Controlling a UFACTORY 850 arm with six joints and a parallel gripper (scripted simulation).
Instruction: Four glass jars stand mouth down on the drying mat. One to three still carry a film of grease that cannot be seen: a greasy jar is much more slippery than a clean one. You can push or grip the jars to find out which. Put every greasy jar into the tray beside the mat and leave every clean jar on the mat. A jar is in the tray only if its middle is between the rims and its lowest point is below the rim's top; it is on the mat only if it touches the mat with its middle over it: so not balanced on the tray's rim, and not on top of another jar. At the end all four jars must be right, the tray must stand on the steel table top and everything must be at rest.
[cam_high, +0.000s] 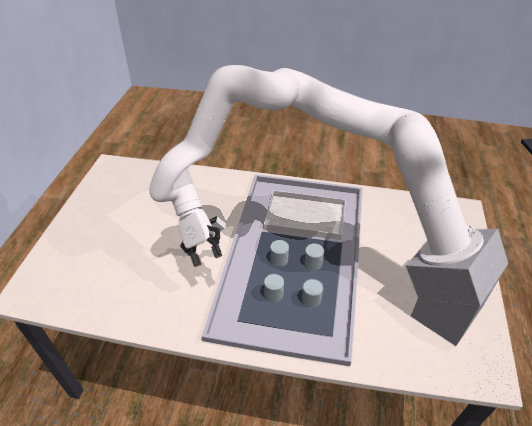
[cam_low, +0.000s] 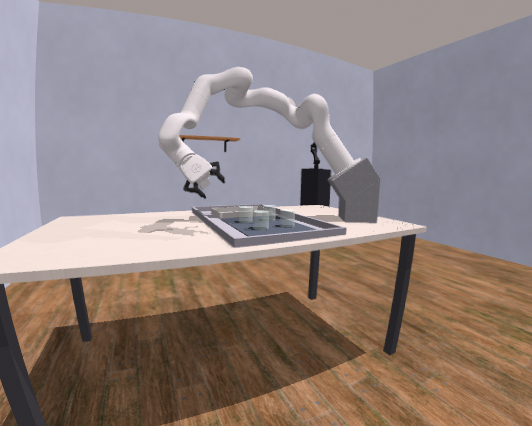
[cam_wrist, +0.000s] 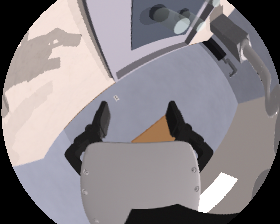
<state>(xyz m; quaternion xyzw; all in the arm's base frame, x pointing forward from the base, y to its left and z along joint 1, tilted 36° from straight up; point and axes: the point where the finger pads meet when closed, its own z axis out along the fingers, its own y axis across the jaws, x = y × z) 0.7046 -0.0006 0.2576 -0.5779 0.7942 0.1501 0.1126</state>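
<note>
- Holds the jaws wide open above the pale table (cam_high: 75, 280) (cam_low: 100, 245) (cam_wrist: 50, 55), with nothing between the black fingers (cam_high: 216, 247) (cam_low: 218, 172).
- Hangs well clear of all the glass, out beyond the long side of the rimmed steel table top (cam_high: 225, 320) (cam_low: 237, 241) (cam_wrist: 100, 30), touching neither panel nor table.
- Tilts the jaws rather than pointing them straight down; frames wall and the orange-brown shelf (cam_low: 212, 137) (cam_wrist: 155, 131) between and behind the fingers in the wrist view.
- Reaches there by way of the white arm (cam_high: 345, 102) (cam_low: 270, 97), bent high over the work area from the grey pedestal (cam_high: 435, 300) (cam_low: 360, 200).
- Shows all four jars on the dark mat (cam_high: 295, 320), upside down and apart, in two rows of two.
- Places the rear left jar (cam_high: 279, 252) and rear right jar (cam_high: 314, 256) nearer the tray (cam_high: 300, 232), as seen from the top.
- Sets the front left jar (cam_high: 274, 288) and front right jar (cam_high: 312, 293) farther from it.
- Shows the tray just beside the mat's rear edge, within the steel rim, with no jar inside.
- Cannot tell greasy from clean by sight.
</note>
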